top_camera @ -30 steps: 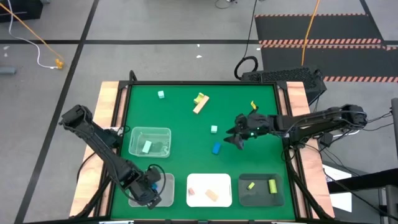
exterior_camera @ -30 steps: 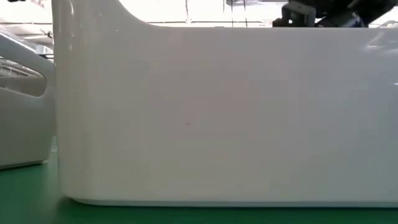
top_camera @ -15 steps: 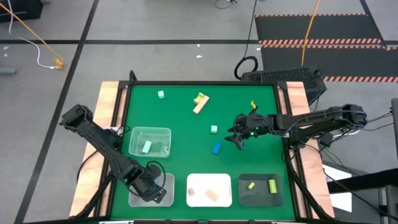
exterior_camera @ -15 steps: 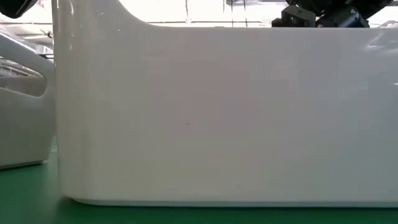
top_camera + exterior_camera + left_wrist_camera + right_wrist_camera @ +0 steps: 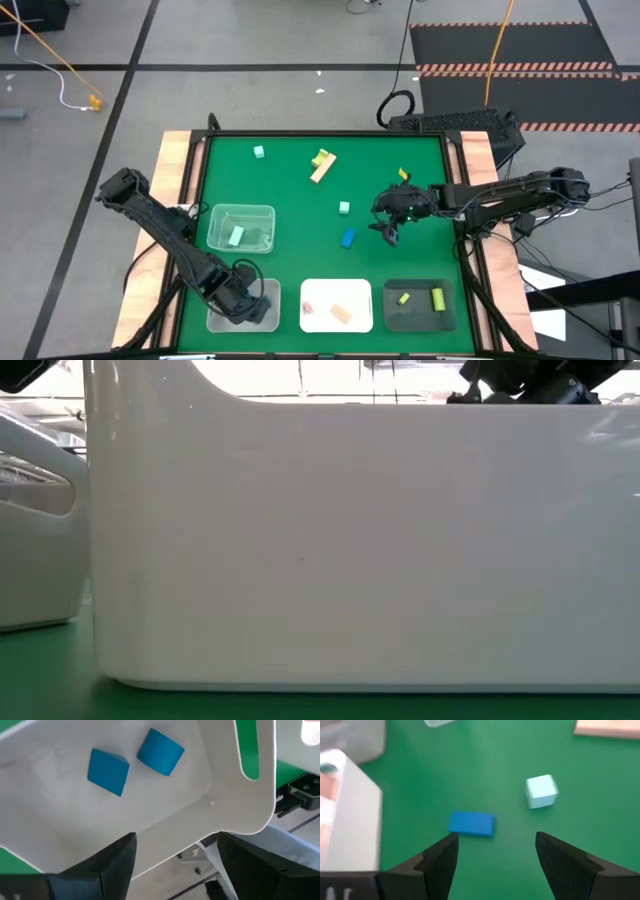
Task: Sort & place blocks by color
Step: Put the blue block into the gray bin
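Observation:
My left gripper [image 5: 175,865] [image 5: 247,300] stands open above the near-left tray [image 5: 235,795], in which two blue blocks [image 5: 108,771] [image 5: 160,751] lie on the floor. My right gripper [image 5: 495,855] [image 5: 388,226] hangs open over the green mat with nothing between its fingers. A blue bar [image 5: 471,824] [image 5: 347,238] and a mint cube [image 5: 541,791] [image 5: 344,208] lie flat on the mat just ahead of it. Farther back lie another mint cube [image 5: 259,152] and a tan bar with a yellow-green block [image 5: 322,165].
A clear tray [image 5: 262,212] holds a mint block [image 5: 236,236]. At the near edge, a white tray [image 5: 337,288] holds tan blocks and a dark tray [image 5: 420,320] holds yellow-green blocks. The white tray's wall [image 5: 350,550] fills the low view. Wooden rails edge the mat.
My left gripper has rolled about its wrist while staying over the near-left tray. My right gripper has tipped its fingers further down toward the mat and rolled a little, staying near the blue bar. No block on the mat has moved.

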Controlling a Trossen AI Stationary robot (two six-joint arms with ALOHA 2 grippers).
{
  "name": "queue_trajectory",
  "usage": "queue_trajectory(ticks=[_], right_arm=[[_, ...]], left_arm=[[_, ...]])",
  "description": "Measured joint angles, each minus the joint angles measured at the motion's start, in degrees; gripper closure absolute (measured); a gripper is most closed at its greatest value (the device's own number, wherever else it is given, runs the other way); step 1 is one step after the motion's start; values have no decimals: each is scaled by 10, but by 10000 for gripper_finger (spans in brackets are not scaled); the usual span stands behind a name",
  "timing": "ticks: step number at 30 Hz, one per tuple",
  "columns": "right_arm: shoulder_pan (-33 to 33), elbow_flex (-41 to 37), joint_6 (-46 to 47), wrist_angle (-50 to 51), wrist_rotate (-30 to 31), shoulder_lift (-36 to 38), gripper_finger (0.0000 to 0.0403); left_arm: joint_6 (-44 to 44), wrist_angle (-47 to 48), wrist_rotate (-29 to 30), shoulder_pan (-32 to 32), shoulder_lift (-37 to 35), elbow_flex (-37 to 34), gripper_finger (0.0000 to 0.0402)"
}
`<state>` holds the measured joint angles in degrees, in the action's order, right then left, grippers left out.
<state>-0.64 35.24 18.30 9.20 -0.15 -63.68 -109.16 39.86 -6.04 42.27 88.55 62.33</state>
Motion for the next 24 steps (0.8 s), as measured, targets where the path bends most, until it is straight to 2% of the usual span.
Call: queue_trajectory(ticks=[4,8,12,15,18,24], right_arm=[[0,0,-63,5,35,0,149],[5,0,-162,-19,30,-20,149],[20,0,-246,-85,30,-61,149],[31,0,-250,-126,30,-98,149],[34,0,-212,-123,34,-119,149],[34,0,-167,-115,61,-104,149]], left_arm=[[-41,-10,1,-4,-2,0,126],[-41,-46,30,-6,-5,0,128],[-29,-101,59,-12,-7,0,128],[-14,-149,97,-19,-9,0,128],[13,-197,146,-27,-17,0,128],[132,-284,214,-59,-29,0,128]])
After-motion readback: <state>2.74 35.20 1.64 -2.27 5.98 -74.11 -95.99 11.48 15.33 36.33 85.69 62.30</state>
